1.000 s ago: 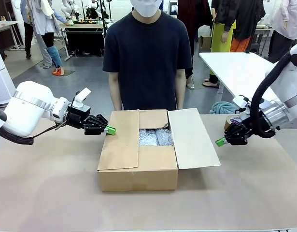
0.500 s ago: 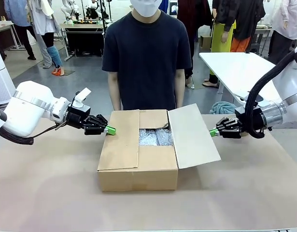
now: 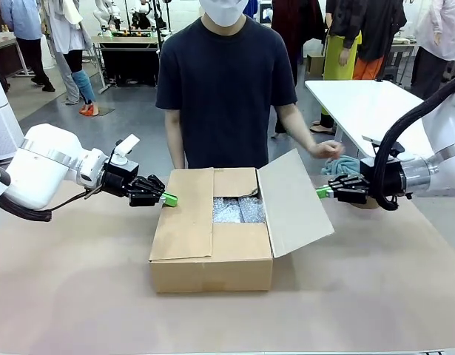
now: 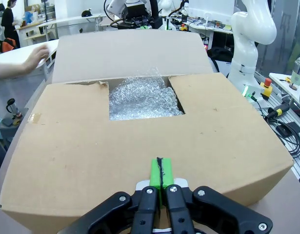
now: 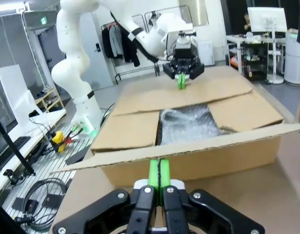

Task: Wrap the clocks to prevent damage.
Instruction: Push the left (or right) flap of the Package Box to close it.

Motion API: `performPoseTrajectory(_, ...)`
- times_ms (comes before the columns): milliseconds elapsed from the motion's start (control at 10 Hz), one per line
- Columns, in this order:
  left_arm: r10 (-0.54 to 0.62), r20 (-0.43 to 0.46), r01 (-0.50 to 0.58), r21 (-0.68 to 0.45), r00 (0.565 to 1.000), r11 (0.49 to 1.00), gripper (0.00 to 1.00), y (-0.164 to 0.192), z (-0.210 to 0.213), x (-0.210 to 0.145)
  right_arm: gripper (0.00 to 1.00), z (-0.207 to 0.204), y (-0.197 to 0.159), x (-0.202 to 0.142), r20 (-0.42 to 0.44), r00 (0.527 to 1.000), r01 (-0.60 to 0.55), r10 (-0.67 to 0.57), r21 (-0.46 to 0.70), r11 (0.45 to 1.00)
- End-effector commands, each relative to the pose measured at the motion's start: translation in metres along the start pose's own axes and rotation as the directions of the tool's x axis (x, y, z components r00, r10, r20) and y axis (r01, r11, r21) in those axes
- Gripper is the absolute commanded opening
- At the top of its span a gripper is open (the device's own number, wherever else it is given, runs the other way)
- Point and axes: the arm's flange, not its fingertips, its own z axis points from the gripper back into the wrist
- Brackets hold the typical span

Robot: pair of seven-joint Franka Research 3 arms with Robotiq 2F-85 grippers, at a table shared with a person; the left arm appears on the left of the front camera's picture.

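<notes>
— What carried everything?
— One wide table [image 3: 79,296], its top under a plain tan covering that ran from side to side across the front view.
— And what lay on it?
— A cardboard box [image 3: 212,255] sat flat about the middle, with its back close to the far edge. A bunched teal cloth [image 3: 344,164] lay at that far edge toward the robot's right, apart from the box.
</notes>
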Motion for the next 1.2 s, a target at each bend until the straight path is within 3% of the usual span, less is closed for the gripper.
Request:
performPoseTrajectory(0,0.007,-0.004,-0.007,0.003,1.000,1.000,0.01,0.000,-0.002,-0.003,0.01,-0.022,-0.008,0.000,0.053,0.998,-0.040,0.041,-0.016,0.999)
performPoseTrajectory(500,0.007,-0.004,-0.007,0.003,1.000,1.000,0.01,0.000,-0.002,-0.003,0.01,-0.083,-0.021,0.000,0.015,0.999,-0.042,0.041,0.051,0.998)
performPoseTrajectory(1100,0.007,-0.004,-0.007,0.003,1.000,1.000,0.01,0.000,-0.002,-0.003,0.01,-0.119,-0.032,-0.002,-0.013,0.999,-0.045,0.046,0.061,0.997)
